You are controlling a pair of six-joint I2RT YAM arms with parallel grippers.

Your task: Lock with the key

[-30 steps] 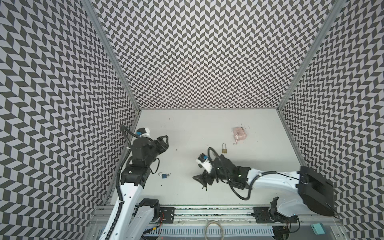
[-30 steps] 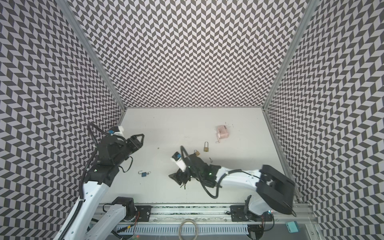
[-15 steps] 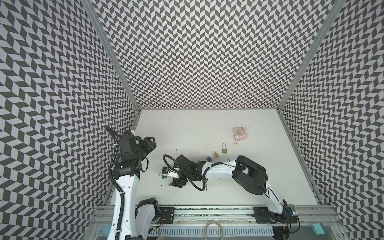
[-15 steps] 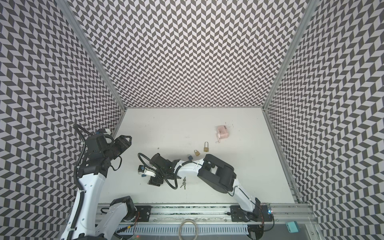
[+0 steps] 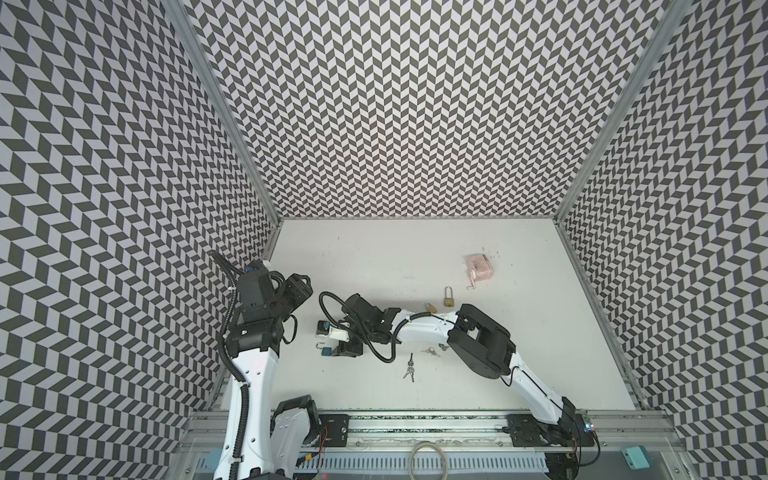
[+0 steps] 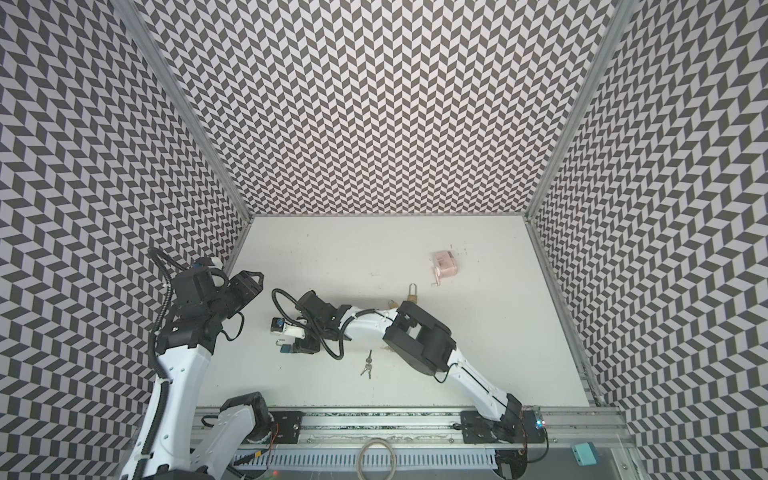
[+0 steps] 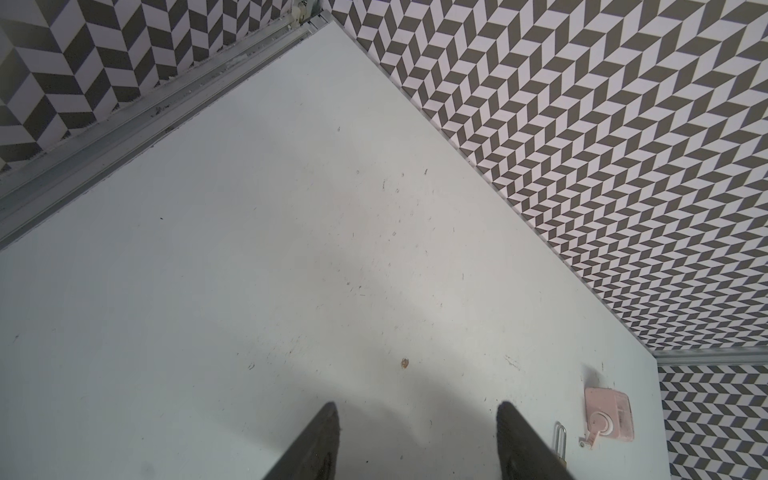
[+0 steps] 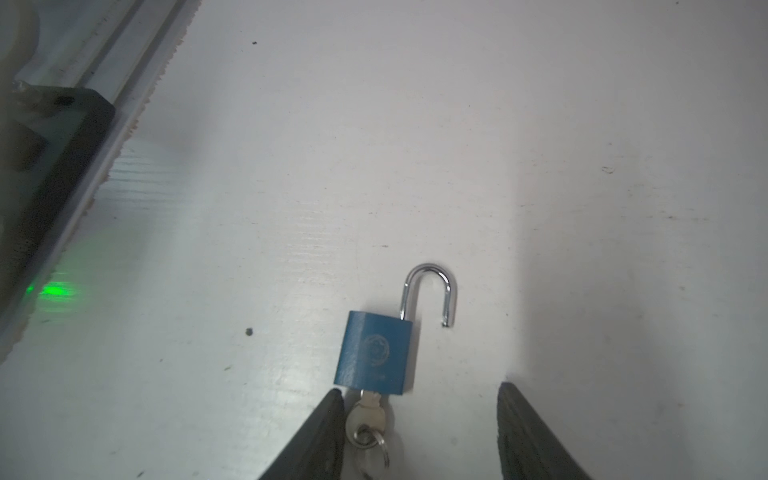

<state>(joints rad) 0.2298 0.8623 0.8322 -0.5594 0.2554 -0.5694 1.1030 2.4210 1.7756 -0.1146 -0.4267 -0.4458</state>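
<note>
**Right arm (image 5: pixel 419 330) reaches across the worktop (image 5: pixel 395 249) to an unlocked padlock.** The blue padlock (image 8: pixel 376 357) lies flat left of the worktop's middle, nearer the edge where the arms are mounted than the back edge. Its silver shackle (image 8: pixel 432 286) is swung open, with the free end clear of the body. A key (image 8: pixel 368 415) on a ring sits in the keyway.

The right tool (image 8: pixel 419 390) is open, its jaws set either side of the lock's key end. The key's head lies just beside one finger (image 8: pixel 320 432) and well apart from the other. Whether it touches that finger cannot be told.

The left tool (image 7: pixel 417 409) hangs near the left edge, jaws spread wide with nothing between them, facing the far right corner.

Right of the middle lie a brass padlock (image 5: pixel 448 298) and, just beside it, a second brass lock (image 5: pixel 431 308). A pink square object (image 5: pixel 479 270) sits nearer the back right corner. A bunch of keys (image 5: pixel 410 369) and a second bunch (image 5: pixel 431 352) lie near the right arm's elbow.
</note>
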